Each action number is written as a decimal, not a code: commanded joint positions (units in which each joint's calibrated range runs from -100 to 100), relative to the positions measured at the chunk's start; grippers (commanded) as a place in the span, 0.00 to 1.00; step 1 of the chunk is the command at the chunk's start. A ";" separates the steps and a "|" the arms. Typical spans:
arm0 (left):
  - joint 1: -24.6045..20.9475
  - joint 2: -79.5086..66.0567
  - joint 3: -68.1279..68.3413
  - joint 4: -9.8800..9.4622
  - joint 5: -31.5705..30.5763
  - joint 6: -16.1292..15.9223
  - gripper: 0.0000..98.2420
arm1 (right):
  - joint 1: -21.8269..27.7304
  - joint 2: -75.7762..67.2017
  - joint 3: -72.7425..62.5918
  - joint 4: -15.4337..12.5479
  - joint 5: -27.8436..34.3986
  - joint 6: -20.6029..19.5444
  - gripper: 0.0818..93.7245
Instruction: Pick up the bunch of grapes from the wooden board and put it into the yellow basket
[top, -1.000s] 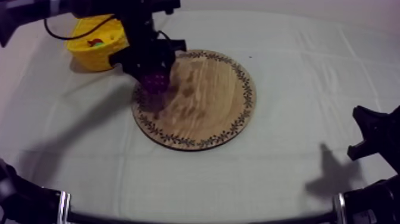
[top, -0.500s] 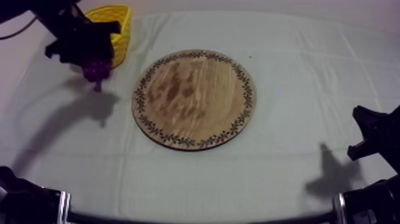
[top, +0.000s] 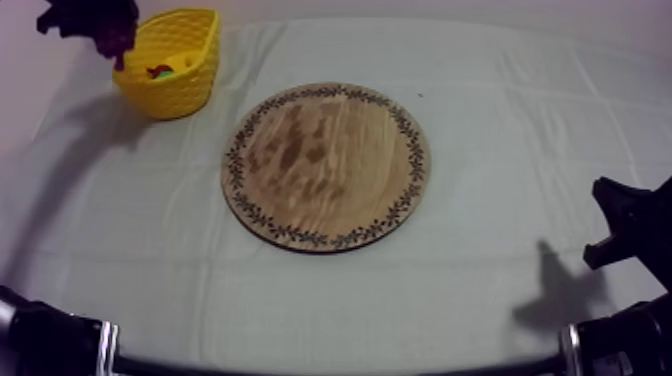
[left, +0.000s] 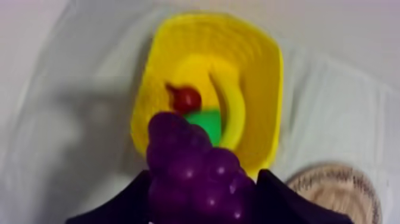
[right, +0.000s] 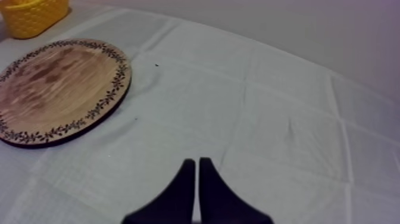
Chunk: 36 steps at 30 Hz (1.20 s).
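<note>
Aloft, left fingers (left: 126, 201) clamp grapes (left: 196, 179) — at the rim of the basket (left: 269, 89).

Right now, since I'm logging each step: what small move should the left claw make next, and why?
Probably ease the left claw to the right over the yellow basket before releasing. It is shut on the bunch of grapes, which hangs beside the basket's rim, not yet above its middle.
</note>
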 joint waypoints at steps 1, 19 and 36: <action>-0.82 5.02 -7.36 -0.11 -1.15 -0.55 0.41 | 0.02 -0.01 -0.03 0.01 0.00 0.00 0.00; -1.33 34.19 -26.23 -2.82 -8.00 -3.35 0.41 | 0.02 -0.01 -0.03 0.01 0.00 0.00 0.00; -1.25 38.38 -28.11 -2.08 -8.44 -2.74 0.82 | 0.02 -0.01 -0.03 0.01 0.00 0.00 0.00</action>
